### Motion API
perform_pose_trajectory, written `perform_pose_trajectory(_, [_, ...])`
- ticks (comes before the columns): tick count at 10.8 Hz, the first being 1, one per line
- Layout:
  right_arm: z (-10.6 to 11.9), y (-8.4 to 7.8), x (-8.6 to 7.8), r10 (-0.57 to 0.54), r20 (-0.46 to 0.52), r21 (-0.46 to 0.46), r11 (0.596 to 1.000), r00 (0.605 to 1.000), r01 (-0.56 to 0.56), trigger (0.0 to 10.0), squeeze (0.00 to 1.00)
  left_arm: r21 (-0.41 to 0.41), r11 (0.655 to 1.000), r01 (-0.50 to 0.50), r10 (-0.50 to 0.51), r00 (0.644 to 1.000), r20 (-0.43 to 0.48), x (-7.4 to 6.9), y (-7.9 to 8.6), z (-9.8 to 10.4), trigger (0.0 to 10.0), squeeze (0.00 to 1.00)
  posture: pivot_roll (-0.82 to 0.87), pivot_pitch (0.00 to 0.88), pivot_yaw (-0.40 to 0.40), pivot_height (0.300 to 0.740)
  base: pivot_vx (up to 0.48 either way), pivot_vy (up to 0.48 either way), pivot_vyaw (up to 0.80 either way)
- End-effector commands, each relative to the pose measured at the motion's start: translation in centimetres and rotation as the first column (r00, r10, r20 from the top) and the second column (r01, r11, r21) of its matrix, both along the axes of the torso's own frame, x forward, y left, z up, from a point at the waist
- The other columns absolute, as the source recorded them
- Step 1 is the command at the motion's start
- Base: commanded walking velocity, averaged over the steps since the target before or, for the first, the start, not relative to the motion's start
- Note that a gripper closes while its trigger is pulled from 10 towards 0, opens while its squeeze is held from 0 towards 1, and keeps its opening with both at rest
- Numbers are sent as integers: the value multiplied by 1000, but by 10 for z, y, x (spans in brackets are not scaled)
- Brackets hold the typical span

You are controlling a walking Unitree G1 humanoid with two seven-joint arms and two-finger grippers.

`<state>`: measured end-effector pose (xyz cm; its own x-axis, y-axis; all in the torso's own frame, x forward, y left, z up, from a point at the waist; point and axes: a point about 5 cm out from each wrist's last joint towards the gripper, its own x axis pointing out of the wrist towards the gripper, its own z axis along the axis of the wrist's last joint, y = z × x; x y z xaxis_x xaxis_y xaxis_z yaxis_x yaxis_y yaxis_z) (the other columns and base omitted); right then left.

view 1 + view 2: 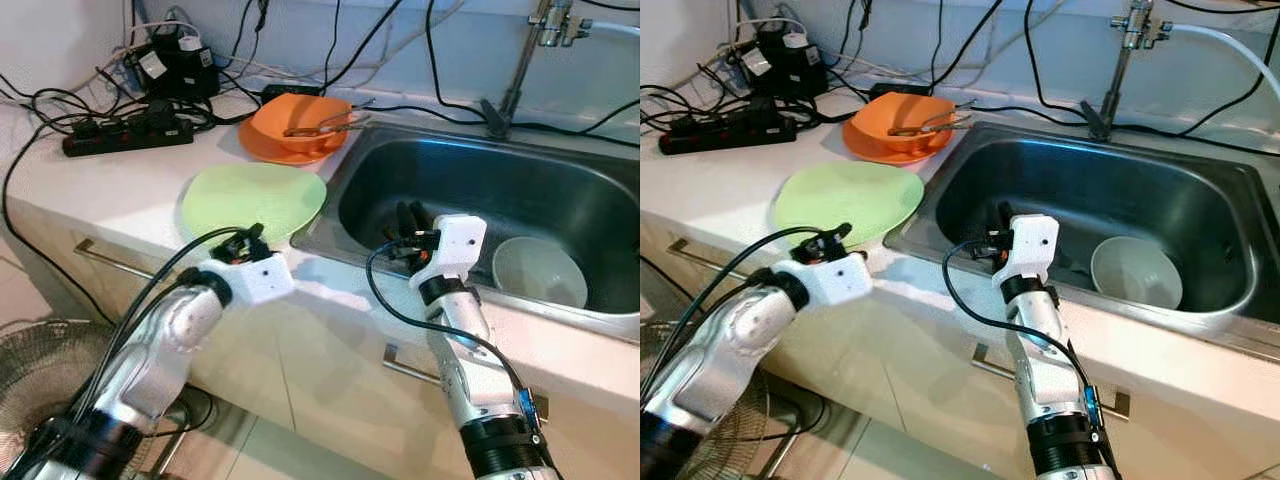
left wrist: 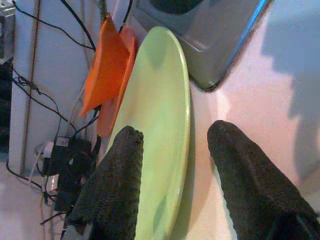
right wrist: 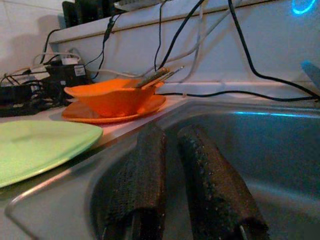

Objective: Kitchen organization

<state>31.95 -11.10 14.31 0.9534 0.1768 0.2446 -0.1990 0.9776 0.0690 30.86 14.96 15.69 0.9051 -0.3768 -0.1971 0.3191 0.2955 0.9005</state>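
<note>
Left gripper (image 2: 175, 165) fingers spread at green plate (image 1: 255, 198) rim; right gripper (image 3: 172, 165) (fingers together) above sink (image 1: 560, 180).

Home kitchen, steel sink (image 1: 560, 305), faucet (image 1: 520, 60), countertop (image 1: 90, 190), cabinet drawers (image 1: 110, 262)

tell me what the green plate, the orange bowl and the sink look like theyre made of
Green plate: probably plastic or melamine, with a flat pastel colour and soft sheen. Orange bowl: likely the same, opaque, evenly coloured, thin-rimmed. Sink: stainless steel by its look, brushed grey metal with blurred reflections and a bright rolled rim.
</note>
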Motion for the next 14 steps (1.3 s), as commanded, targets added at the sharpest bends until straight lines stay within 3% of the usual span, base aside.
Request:
perform_pose_trajectory(1, [2,4,2,12,0,-1,1000,1000,-12,10000,0,31,999,-17,17,1000,-8,5,2,1,10000,0,163,0,62,740,0,0,0])
perform_pose_trajectory(4, [0,4,0,6,-5,2,1000,1000,-6,10000,0,71,997,-35,38,998,-44,7,8,-4,10000,0,159,0,67,740,0,0,0])
perform_pose_trajectory(10, [0,4,2,0,-10,5,1000,1000,0,10000,0,172,967,-190,204,977,-68,23,30,-17,10000,0,157,0,69,740,0,0,0])
perform_pose_trajectory(11, [0,3,3,-2,-10,5,1000,1000,3,10000,0,173,966,-192,205,977,-62,25,29,-17,8471,0,156,0,69,740,0,0,0])
perform_pose_trajectory(12, [0,3,3,-4,-9,5,1000,1000,4,10000,0,162,969,-189,200,978,-56,26,27,-16,0,0,156,0,69,740,0,0,0])
perform_pose_trajectory(14, [1,3,4,-5,-9,7,1000,1000,5,10000,0,157,971,-182,193,979,-57,28,24,-16,0,0,157,0,70,740,0,0,0])
